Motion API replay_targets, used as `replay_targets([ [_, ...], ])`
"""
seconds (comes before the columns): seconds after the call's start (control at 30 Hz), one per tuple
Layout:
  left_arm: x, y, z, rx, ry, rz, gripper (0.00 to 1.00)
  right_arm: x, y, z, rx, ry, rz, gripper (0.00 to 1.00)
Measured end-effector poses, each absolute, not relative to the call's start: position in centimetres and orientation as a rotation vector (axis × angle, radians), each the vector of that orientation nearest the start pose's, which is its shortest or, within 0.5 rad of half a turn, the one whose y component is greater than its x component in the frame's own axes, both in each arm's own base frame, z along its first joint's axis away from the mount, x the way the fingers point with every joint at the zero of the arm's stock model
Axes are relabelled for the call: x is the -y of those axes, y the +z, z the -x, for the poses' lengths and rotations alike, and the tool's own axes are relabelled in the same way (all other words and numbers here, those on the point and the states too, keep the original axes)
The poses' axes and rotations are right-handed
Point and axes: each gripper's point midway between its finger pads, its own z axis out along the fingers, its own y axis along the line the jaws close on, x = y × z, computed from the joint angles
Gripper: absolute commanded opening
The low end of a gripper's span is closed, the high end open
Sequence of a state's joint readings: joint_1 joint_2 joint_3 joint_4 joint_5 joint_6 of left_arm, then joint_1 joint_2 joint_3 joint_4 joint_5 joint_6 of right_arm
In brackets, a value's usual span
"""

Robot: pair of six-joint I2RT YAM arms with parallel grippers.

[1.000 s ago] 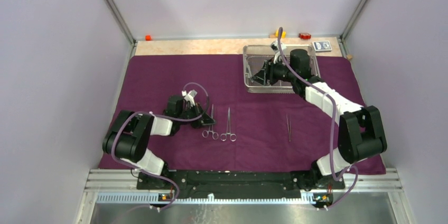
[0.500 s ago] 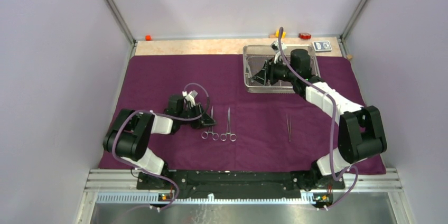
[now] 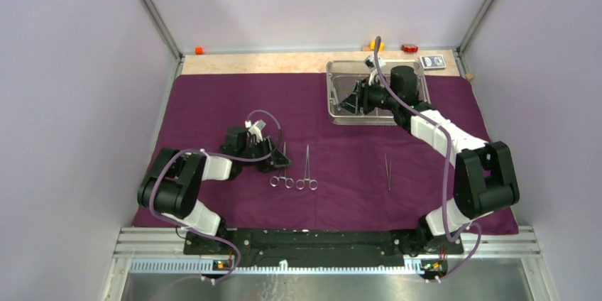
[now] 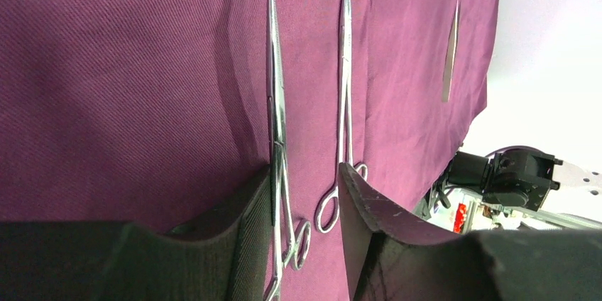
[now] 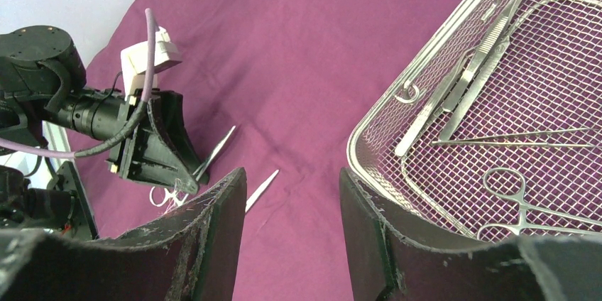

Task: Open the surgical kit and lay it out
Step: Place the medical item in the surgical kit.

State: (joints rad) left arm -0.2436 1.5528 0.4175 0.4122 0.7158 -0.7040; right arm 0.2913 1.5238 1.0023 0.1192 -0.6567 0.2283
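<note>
The dark purple cloth wrap (image 3: pixel 213 102) lies spread flat over the table. On it lie two ring-handled clamps, side by side (image 3: pixel 282 177) (image 3: pixel 307 166), and tweezers (image 3: pixel 388 172) further right. My left gripper (image 4: pixel 304 173) is open low over the cloth. The left clamp (image 4: pixel 274 102) lies between its fingers, close against the left pad (image 4: pixel 248 230). The second clamp (image 4: pixel 346 81) lies just beyond the right finger. The wire-mesh steel tray (image 5: pixel 419 74) sits at the back right with several instruments (image 5: pixel 483 52) in it. My right gripper (image 5: pixel 291 180) hangs open and empty over the tray's left rim.
A bare wooden strip (image 3: pixel 248 63) runs behind the cloth. An orange block (image 3: pixel 199 50), a yellow block (image 3: pixel 376 45), a red block (image 3: pixel 409 48) and a blue-white card packet (image 3: pixel 433 62) sit along the back edge. Metal frame posts rise at both back corners.
My left gripper's jaws have spread apart, letting go of the left clamp, which stays on the cloth. The right arm has not moved.
</note>
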Motion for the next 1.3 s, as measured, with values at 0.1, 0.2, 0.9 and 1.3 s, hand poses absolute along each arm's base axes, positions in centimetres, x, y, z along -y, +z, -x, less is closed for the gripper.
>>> replay_targets([
  [0.1, 20.25, 3.30, -25.21, -2.417, -1.289, 0.151, 0.48, -23.18, 18.87, -37.39, -1.950, 0.981, 0.504, 0.50],
  [0.2, 20.26, 3.38, -25.26, -2.415, -1.289, 0.148, 0.50, -23.17, 18.87, -37.40, -1.950, 0.980, 0.504, 0.50],
  [0.9, 20.10, 3.77, -25.52, -2.405, -1.243, 0.110, 0.60, -23.19, 18.50, -37.46, -1.960, 0.982, 0.502, 0.50],
  [1.3, 20.53, 4.11, -25.49, -2.402, -1.229, 0.056, 0.65, -23.19, 18.46, -37.45, -1.961, 0.982, 0.502, 0.50],
])
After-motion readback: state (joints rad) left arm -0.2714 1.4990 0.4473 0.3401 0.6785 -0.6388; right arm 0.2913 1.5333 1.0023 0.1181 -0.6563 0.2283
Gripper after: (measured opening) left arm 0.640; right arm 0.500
